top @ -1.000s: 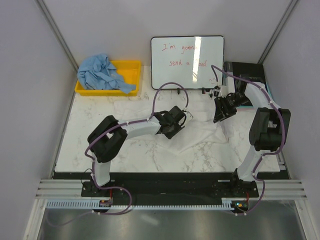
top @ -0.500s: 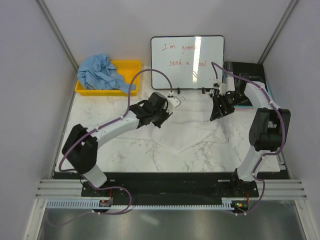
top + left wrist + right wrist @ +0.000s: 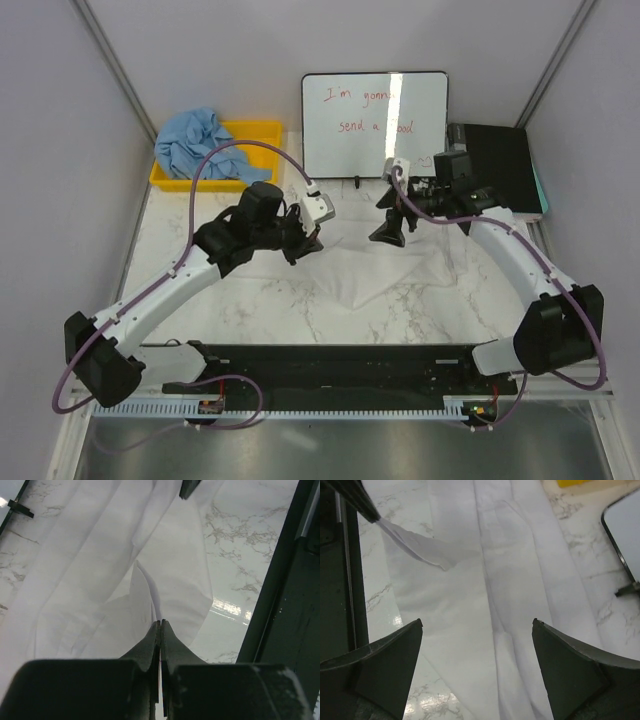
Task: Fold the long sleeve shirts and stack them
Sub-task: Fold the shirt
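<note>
The white long sleeve shirt [image 3: 385, 268] lies spread and wrinkled on the marble table. My left gripper [image 3: 305, 242] is shut on a fold at its left edge and lifts it high; in the left wrist view the fingertips [image 3: 161, 623] pinch white cloth [image 3: 100, 580]. My right gripper [image 3: 384, 236] hangs open and empty high above the shirt's middle; the right wrist view shows its gripper [image 3: 477, 630] wide apart over the cloth [image 3: 485, 580]. The light blue shirt [image 3: 195, 145] lies bunched in the yellow bin.
The yellow bin [image 3: 265, 135] stands at the back left. A whiteboard [image 3: 375, 122] with red writing leans at the back centre. A black box [image 3: 505, 165] sits at the back right. A black strip [image 3: 350, 358] runs along the near table edge.
My left arm has swung left and stretched out, lifting the held shirt edge. My right arm has moved left from the back right to above the shirt's middle.
</note>
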Available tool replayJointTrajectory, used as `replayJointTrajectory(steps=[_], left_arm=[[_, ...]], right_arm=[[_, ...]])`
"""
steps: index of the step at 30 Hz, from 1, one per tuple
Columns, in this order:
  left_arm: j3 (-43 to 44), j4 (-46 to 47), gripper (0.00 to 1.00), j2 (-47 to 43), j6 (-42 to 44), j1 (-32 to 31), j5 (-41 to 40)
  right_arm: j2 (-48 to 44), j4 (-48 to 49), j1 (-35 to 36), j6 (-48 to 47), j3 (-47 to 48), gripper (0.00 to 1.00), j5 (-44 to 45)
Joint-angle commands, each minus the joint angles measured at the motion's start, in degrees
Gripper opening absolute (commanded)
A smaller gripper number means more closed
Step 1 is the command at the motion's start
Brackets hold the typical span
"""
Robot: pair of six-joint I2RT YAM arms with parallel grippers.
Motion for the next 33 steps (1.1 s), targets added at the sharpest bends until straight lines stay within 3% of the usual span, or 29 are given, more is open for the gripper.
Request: replayJointTrajectory(steps=[1,9,20,24,25,27,28,29,33], left_arm=[[-0.6,-1.8,0.02,-3.0,2.2,0.2,5.6],[-0.6,-2.8,0.02,-4.4,2.9,0.2,8.1],[-0.3,-3.5,0.02,-5.3,1.7,0.2,10.0],[-0.2,-3.5,0.02,-5.6,1.2,0.2,10.0],[-0.1,-3.4,0.02,-5.7,1.1,0.3,9.8],[-0.1,-3.4,0.02,-5.8,0.6,0.5,9.6],[-0.3,-3.3,0.02,-5.9,0.2,1.0,9.4],[-0.3,-3.3,0.02,-5.9,-0.8,1.3,9.4],[-2.2,-2.3,0.02,-6.6,-3.2,3.4,8.6]], right_arm=[[-7.0,12.6,6.2,-6.7,-10.5,0.98,-1.4],[-3.8,24.4,12.9,-1.4,-12.8,0.98,1.5],[-0.8,29.0,18.4,1.7,-9.8,0.73,5.3],[-0.6,26.7,18.8,-0.2,-8.6,0.53,5.0],[-0.7,25.6,18.8,-0.9,-8.5,0.40,5.0],[-0.8,23.3,18.8,-1.2,-7.4,0.24,4.6],[-0.7,22.3,18.8,-1.4,-6.9,0.05,4.5],[-0.8,21.5,18.8,-1.5,-6.6,0.00,4.4],[-2.7,18.4,18.8,-1.0,-5.5,0.00,4.8]])
